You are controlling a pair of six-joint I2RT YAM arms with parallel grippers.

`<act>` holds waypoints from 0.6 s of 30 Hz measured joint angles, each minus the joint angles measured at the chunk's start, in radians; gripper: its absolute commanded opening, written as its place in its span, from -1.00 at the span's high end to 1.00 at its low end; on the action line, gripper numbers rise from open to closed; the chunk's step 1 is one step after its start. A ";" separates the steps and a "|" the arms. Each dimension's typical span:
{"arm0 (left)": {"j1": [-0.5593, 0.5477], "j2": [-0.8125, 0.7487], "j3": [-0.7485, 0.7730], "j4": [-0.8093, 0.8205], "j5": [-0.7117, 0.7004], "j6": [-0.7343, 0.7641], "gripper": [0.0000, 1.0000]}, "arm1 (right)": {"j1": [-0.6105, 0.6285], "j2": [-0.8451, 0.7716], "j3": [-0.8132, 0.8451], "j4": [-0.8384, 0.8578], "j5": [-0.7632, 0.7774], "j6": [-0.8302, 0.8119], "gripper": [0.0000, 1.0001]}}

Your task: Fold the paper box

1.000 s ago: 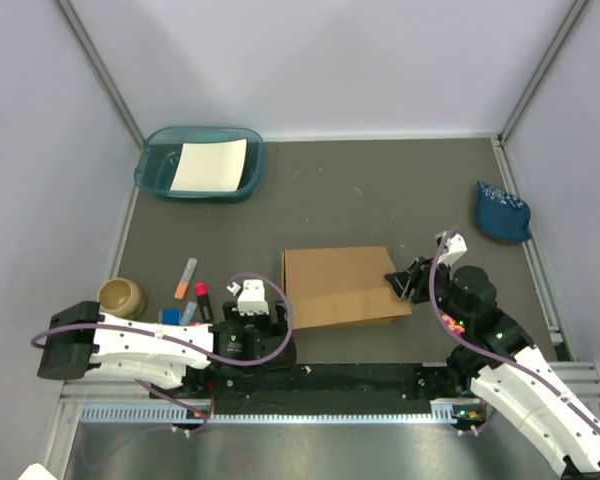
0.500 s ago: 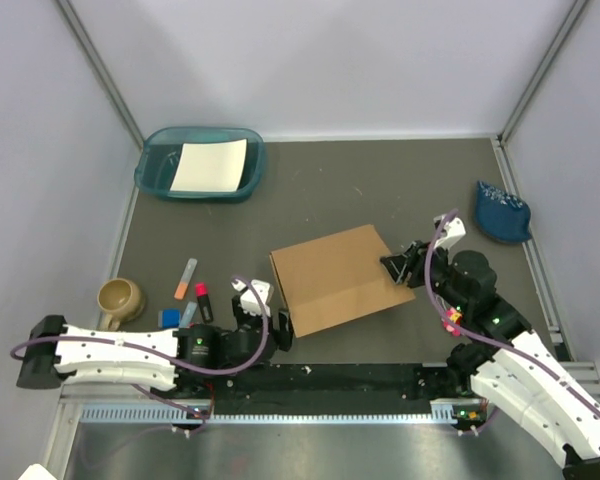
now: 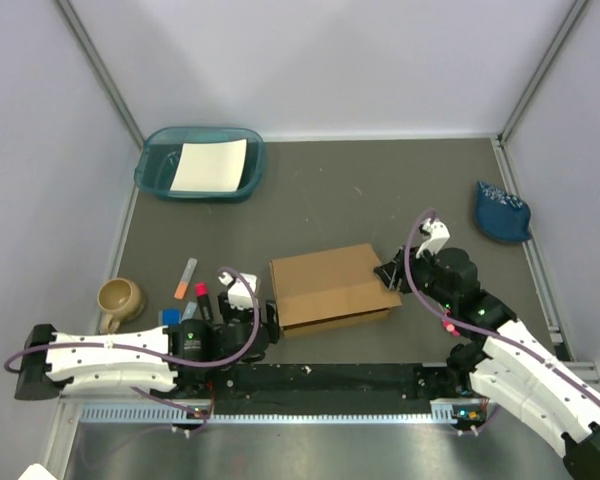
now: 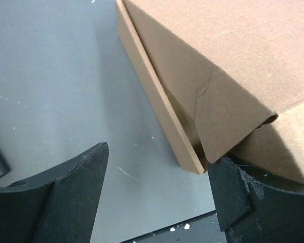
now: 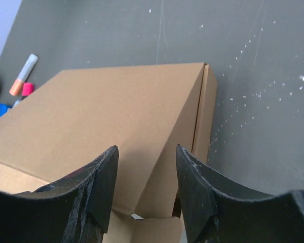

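Observation:
The paper box (image 3: 330, 288) is plain brown cardboard and lies near the front middle of the mat, its lid down but slightly raised. My left gripper (image 3: 267, 326) sits low at the box's near-left corner. In the left wrist view it (image 4: 157, 169) is open, and the corner flap of the box (image 4: 228, 101) hangs just over its right fingertip (image 4: 228, 192). My right gripper (image 3: 388, 276) is at the box's right end. In the right wrist view its jaws (image 5: 146, 159) stand apart above the lid (image 5: 106, 116), with nothing pinched between them.
A teal tray (image 3: 155, 170) holding a white sheet (image 3: 210, 165) stands at the back left. A tan mug (image 3: 120, 297), two markers (image 3: 186, 277) (image 3: 202, 298) and a small blue block (image 3: 170, 317) lie left of the box. A blue cloth item (image 3: 500, 212) sits far right.
The box swung askew, then settled back nearly square, a little further left. My right gripper followed its right end leftward. My left gripper stayed about where it was.

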 measured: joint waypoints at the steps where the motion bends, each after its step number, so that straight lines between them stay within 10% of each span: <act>1: 0.007 0.008 0.012 -0.024 0.000 -0.015 -0.59 | 0.000 0.002 -0.003 -0.001 0.002 0.000 0.01; 18: 0.011 -0.150 0.315 -0.153 0.098 0.215 -0.64 | 0.000 0.089 -0.038 -0.027 0.053 -0.011 0.03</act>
